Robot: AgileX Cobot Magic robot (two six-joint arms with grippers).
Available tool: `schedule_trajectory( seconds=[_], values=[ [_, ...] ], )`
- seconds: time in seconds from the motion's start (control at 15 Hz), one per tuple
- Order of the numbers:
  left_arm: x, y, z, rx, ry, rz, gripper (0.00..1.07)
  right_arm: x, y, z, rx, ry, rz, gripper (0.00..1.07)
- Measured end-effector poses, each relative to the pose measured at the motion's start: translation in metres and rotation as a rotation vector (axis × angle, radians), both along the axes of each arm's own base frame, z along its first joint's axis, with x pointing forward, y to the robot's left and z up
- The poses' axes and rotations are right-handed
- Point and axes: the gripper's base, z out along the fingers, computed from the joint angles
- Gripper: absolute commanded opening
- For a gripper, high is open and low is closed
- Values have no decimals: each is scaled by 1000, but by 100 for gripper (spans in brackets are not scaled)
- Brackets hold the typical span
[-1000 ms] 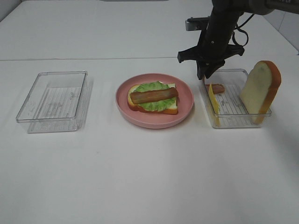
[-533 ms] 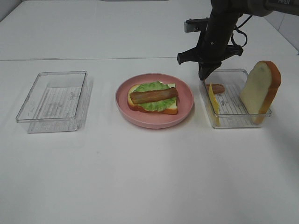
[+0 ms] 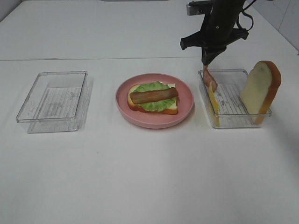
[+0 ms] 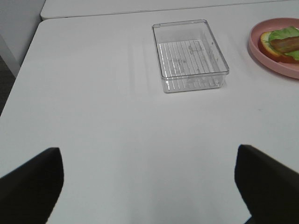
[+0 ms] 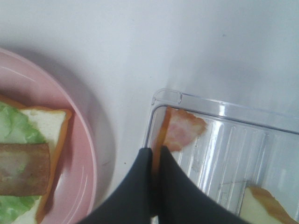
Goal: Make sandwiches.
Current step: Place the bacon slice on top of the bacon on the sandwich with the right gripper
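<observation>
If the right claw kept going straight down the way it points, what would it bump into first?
Probably the clear tray under it. The right gripper points down, shut on a bacon strip, so the dangling bacon would touch the tray floor first, near the yellow cheese slice. Depth is unclear.

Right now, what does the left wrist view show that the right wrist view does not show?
Only the left wrist view: an empty clear tray on the table, and the left gripper, open and holding nothing. Only the right wrist view: the right gripper, shut on a bacon strip at the corner of a second clear tray. Both: part of the pink plate with the open sandwich on it.
</observation>
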Motion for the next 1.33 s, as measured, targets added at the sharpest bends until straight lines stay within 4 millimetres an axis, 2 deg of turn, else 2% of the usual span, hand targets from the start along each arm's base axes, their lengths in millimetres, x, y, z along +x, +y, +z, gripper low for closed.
schedule_trajectory(
  seconds=[0.13,0.33,0.4,0.53,0.6,0.67,0.8,0.87,1.0,1.07,1.2,1.33],
  values=[
    [0,0,0,0,0,0,91,-7,-2,28,7,-26,1,0],
    [0,0,0,0,0,0,91,-17,2,53,60,-32,0,0],
    [0,0,0,0,0,0,91,-28,12,73,105,-40,17,0],
    [0,0,0,0,0,0,91,-41,28,89,144,-38,50,0],
    [0,0,0,0,0,0,91,-50,43,97,172,-32,82,0],
    [0,0,0,0,0,0,91,-64,71,101,212,-19,143,0],
    [0,0,0,0,0,0,91,-80,106,96,231,2,221,0],
    [0,0,0,0,0,0,91,-84,116,94,234,6,241,0],
    [0,0,0,0,0,0,91,-99,157,74,246,31,343,0],
    [0,0,0,0,0,0,91,-102,168,63,254,43,364,0],
    [0,0,0,0,0,0,91,-98,174,47,245,54,367,0],
    [0,0,0,0,0,0,91,-82,163,23,142,30,341,0]
  ],
)
